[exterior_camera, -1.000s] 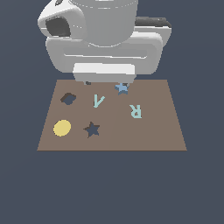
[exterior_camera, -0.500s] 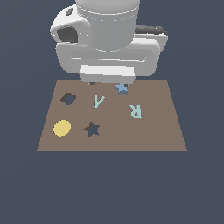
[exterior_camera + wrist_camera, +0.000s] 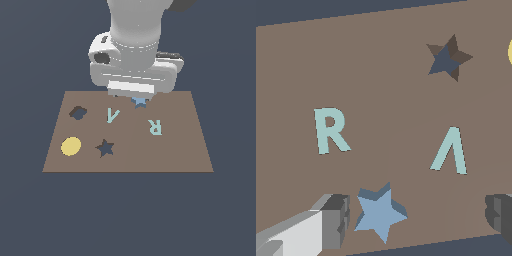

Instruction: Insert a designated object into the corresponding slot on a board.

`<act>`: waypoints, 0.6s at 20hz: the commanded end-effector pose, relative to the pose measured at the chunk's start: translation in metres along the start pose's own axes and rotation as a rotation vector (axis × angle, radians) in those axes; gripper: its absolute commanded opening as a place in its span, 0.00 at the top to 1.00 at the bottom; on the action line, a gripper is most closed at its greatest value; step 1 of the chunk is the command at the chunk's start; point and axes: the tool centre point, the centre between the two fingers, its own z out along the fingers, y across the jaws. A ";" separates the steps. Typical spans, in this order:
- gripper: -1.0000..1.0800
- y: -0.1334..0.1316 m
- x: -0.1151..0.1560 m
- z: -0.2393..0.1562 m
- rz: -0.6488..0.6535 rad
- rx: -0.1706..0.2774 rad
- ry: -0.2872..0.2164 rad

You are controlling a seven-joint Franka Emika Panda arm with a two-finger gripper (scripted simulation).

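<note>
Glossy white rounded arm [image 3: 134, 45], dark grey ridged fingers [image 3: 336, 220]

One board [image 3: 175, 150], one star piece [image 3: 378, 212], two letters [image 3: 113, 115], two cutouts [image 3: 105, 148], one disc [image 3: 71, 146].

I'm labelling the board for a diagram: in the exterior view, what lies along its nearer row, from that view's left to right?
Round yellow disc → dark navy star-shaped slot → pale teal letter R, which sits slightly farther back on the flat brown board.

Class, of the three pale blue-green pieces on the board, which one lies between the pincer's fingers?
The light-blue star. It lies between the pincer fingers; letters R and V lie farther off.
</note>
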 end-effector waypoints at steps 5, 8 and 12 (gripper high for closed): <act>0.04 -0.012 -0.032 0.038 0.056 0.003 -0.010; 0.04 -0.017 -0.042 0.051 0.074 0.004 -0.013; 0.04 -0.021 -0.050 0.061 0.088 0.005 -0.016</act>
